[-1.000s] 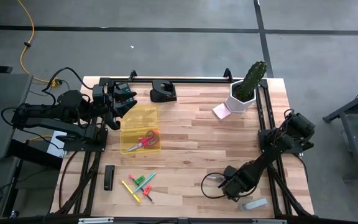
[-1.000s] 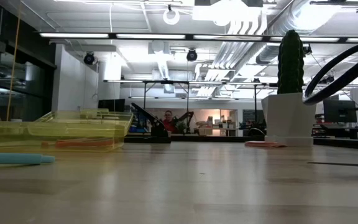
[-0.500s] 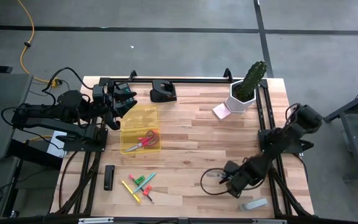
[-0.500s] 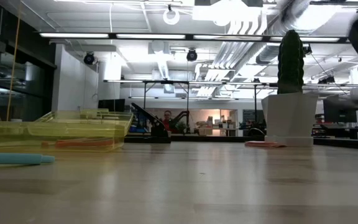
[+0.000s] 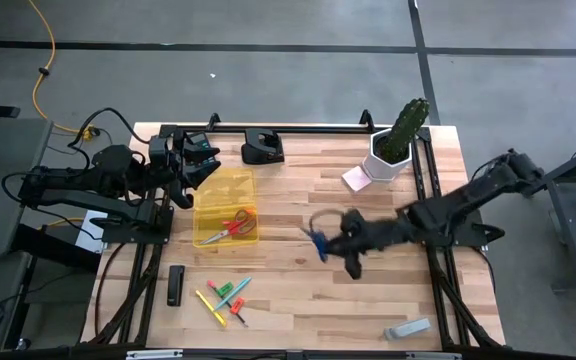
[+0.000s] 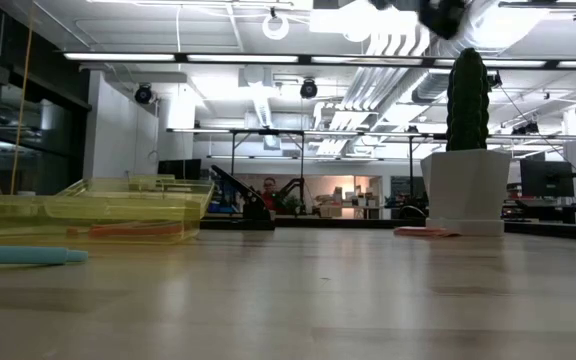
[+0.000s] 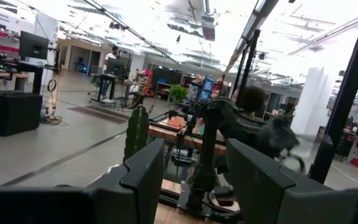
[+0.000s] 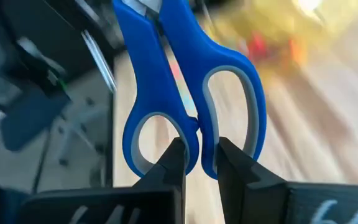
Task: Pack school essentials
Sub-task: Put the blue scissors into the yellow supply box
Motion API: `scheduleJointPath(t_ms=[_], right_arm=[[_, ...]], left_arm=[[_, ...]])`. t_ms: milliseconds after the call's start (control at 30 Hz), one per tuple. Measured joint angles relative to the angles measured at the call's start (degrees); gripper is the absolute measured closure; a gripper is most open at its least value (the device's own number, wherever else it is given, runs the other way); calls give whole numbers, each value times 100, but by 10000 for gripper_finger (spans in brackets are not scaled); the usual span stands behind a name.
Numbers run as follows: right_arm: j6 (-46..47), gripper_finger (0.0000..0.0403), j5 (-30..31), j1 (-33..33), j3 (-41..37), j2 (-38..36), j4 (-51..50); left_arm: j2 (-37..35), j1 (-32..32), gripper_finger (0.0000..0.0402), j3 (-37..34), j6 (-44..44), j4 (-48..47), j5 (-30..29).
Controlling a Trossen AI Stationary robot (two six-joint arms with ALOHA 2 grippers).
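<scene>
Now my right tool (image 5: pixel 320 243) pinches the blue-handled scissors (image 8: pixel 185 93) above the wooden surface (image 5: pixel 298 300). Next I must hand them over to my left tool. My left tool (image 7: pixel 188 180) waits spread.

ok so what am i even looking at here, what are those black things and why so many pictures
Those are two robot arms at a wooden table. One picture looks straight down, one sits at table height, and one camera rides on each wrist. The right gripper, over the middle of the table, is shut on blue-handled scissors; its wrist view shows them close up. The left gripper waits, open, beside a yellow tray holding red-handled scissors. Pens, a pink note pad and a potted cactus are also on the table.
</scene>
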Motion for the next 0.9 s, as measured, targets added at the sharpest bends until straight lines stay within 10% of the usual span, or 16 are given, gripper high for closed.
scheduleJointPath(t_ms=[367,900], right_arm=[[-1188,375,-1431,-1617,9,178,2181],[-424,375,-1431,-1891,11,969,2872]], left_arm=[[191,-6,241,0,-57,-27,22],[2353,-154,241,4,-269,1755,755]])
